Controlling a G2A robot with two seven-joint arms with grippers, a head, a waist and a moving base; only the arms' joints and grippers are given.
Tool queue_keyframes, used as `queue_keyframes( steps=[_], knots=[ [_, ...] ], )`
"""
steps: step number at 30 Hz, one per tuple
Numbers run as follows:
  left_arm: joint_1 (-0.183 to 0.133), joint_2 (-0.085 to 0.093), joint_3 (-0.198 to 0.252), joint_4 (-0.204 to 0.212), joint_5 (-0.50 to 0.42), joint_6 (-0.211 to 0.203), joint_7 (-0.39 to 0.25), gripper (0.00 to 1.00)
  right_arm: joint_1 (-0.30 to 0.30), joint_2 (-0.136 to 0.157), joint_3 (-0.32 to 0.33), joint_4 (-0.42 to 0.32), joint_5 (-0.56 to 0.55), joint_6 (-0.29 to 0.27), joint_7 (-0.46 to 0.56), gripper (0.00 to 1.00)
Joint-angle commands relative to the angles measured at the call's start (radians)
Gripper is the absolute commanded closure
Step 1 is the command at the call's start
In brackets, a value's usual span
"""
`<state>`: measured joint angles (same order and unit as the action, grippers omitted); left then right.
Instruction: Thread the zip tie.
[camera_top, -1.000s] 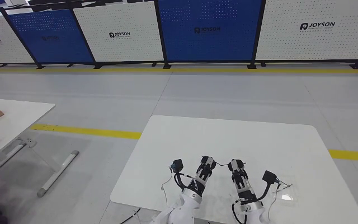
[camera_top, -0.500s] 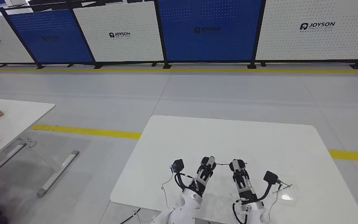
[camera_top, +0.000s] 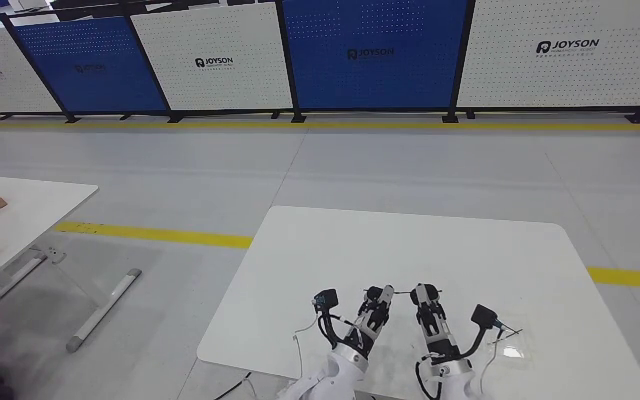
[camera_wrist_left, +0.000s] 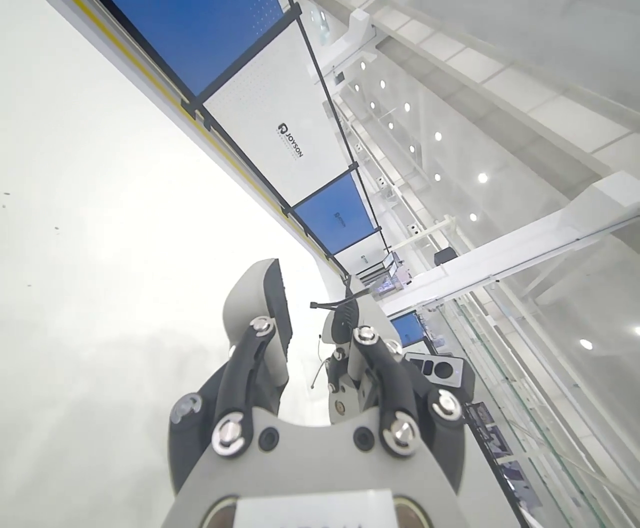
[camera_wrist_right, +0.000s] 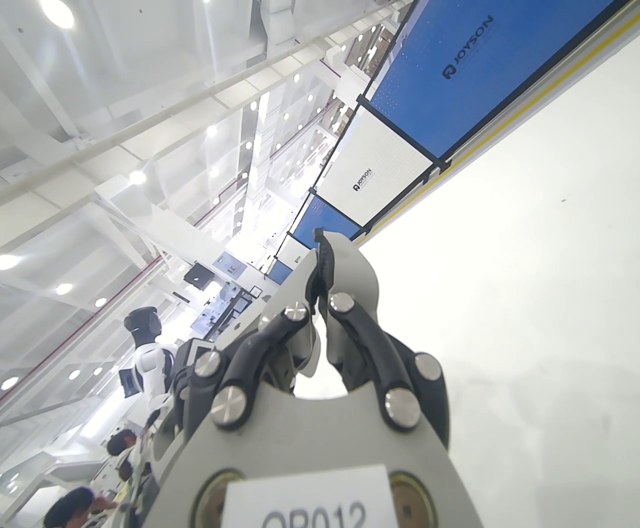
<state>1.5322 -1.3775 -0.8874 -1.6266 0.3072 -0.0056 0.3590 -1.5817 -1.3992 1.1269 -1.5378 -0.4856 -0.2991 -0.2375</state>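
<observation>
Right hand is pressed together, pinching the zip tie above the counter. Left hand is spread, and the tie's loose end seems to sit between its fingers. Step: regrasp for threading. Next: close on the loose end, keeping it aligned.

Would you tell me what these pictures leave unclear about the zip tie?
Top view: the thin black plastic zip tie is too small to tell head from tail.
Left wrist view: its strap's end vanishes behind a grey finger.
Right wrist view: shut fingers of the right gripper hide all but the tie's tip.
</observation>
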Motion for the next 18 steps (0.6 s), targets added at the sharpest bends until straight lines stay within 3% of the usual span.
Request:
queue_keyframes(
  steps=[1, 10, 15, 18],
  knots=[
    [-0.002, -0.001, 0.003, 0.002, 0.005, 0.002, 0.001, 0.77, 0.0, 0.0, 0.0, 0.0, -0.001, 0.0, 0.0, 1.0],
    [-0.007, -0.007, 0.01, 0.009, 0.017, 0.007, 0.004, 0.8, -0.001, -0.001, 0.001, 0.0, -0.006, -0.004, 0.0, 1.0],
    [-0.006, -0.009, 0.008, 0.011, 0.015, 0.002, 0.005, 0.98, -0.005, -0.001, 0.003, -0.007, -0.012, -0.003, 0.002, 1.0],
    [-0.005, -0.01, 0.007, 0.012, 0.015, -0.001, 0.006, 1.0, -0.006, -0.001, 0.004, -0.008, -0.012, -0.004, 0.003, 1.0]
  ],
)
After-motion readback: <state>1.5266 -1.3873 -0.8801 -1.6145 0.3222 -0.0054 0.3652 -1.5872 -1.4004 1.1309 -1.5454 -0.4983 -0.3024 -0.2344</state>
